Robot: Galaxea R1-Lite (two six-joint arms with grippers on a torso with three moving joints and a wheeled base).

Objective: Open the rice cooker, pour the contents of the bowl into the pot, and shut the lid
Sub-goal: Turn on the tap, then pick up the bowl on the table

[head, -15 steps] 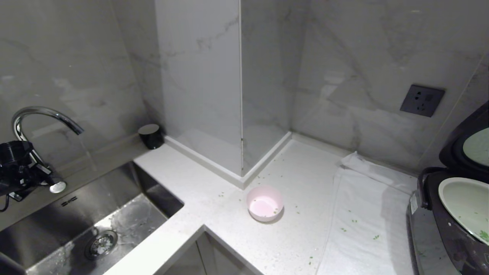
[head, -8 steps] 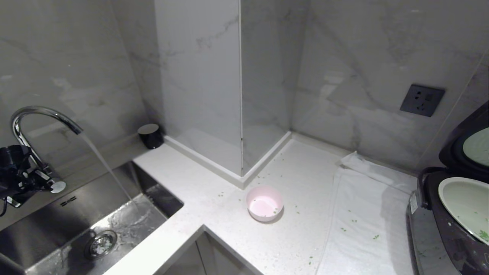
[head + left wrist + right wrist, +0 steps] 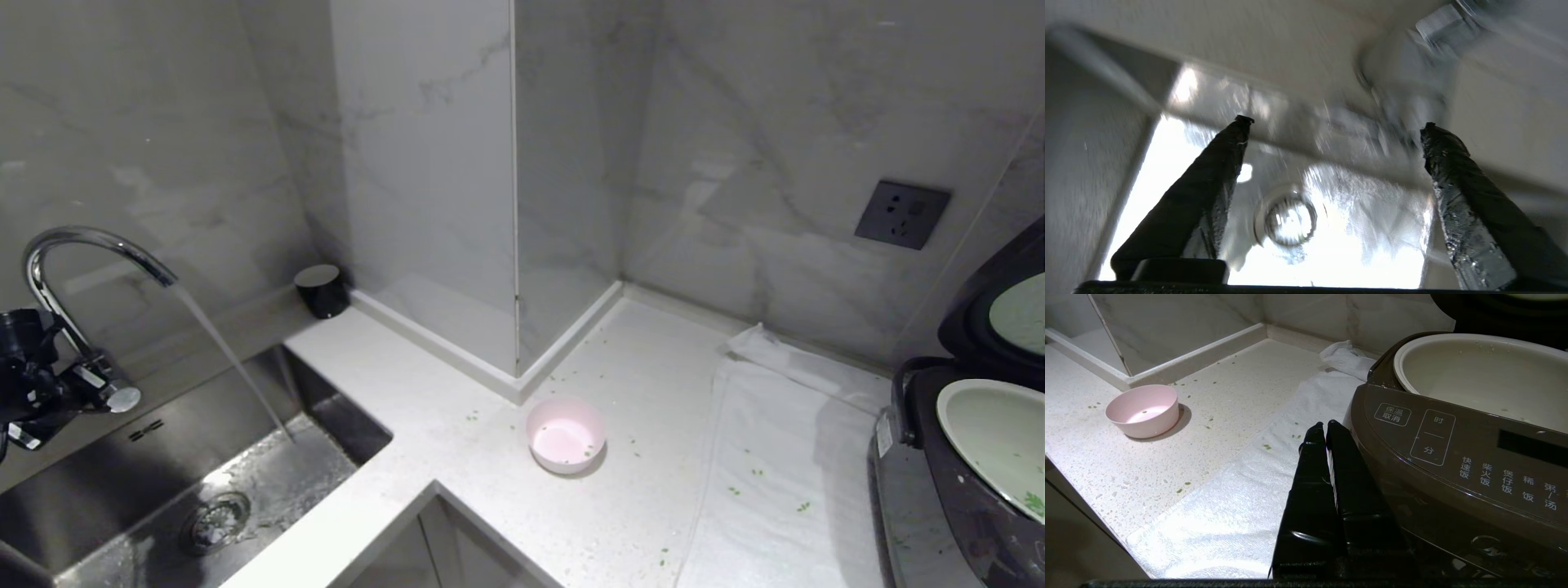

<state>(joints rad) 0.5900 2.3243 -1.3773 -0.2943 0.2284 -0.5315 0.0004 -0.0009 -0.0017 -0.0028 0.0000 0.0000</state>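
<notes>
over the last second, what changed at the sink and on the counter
The tap went from a faint trickle to a full stream into the sink. The left gripper let go of the tap lever, opened wide and drew back toward the left edge. The bowl, open rice cooker, towel and parked right gripper stayed put.

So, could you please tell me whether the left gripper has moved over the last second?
Yes. The left gripper has drawn back leftward from the faucet, toward the frame edge.
</notes>
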